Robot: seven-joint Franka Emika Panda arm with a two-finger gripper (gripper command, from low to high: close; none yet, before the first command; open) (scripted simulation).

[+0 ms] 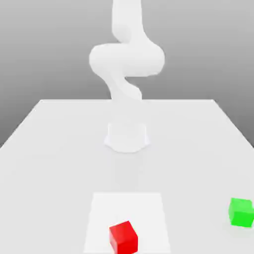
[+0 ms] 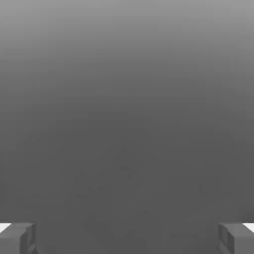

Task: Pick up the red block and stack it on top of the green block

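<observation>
In the exterior view, the white arm [image 1: 126,64] rose from its round base [image 1: 127,137] in the middle of the white desk [image 1: 49,149]. The red block [image 1: 123,237] lay on a paler square patch [image 1: 127,208] near the front edge of the desk. The green block [image 1: 241,212] stood well apart from it, close to the front corner on the exterior view's right. Nothing touched either block.

In the hand view, the two fingers [image 2: 18,238] stood wide apart, one at each lower corner, with the gripper [image 2: 127,238] holding nothing against a plain grey background.

I judged the red block to be a small, rigid and light cube with smooth flat faces. It would probably be best taken on two opposite side faces, near the middle of its height, so it would not turn or slip.
</observation>
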